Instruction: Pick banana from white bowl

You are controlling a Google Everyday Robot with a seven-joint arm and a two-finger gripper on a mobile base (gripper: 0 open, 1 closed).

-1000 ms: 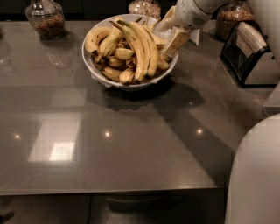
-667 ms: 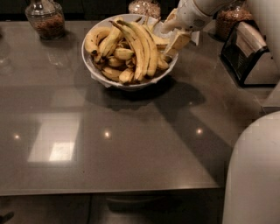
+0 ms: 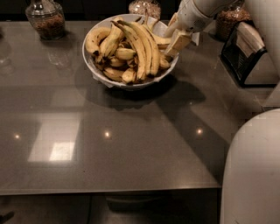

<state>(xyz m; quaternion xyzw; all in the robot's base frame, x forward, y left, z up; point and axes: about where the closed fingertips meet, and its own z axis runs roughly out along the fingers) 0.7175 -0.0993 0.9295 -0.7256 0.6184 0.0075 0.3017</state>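
The white bowl [image 3: 103, 75] stands at the back middle of the grey table and is heaped with bananas. A pair of long dark-edged bananas [image 3: 144, 43] arches over the heap. A single curved yellow banana [image 3: 160, 41] lies at the bowl's right side, pointing towards the rim. My gripper [image 3: 176, 33] comes in from the upper right and hangs open over the bowl's right rim, its tan fingers [image 3: 180, 42] right next to that banana's end. I cannot tell if they touch it.
A glass jar [image 3: 44, 19] stands at the back left, another [image 3: 145, 7] behind the bowl and a third [image 3: 227, 19] at the back right. A dark rack [image 3: 245, 50] sits on the right. My white body [image 3: 253, 170] fills the lower right corner.
The gripper has shifted only slightly at the bowl's right rim. The bowl and the bananas have not moved.
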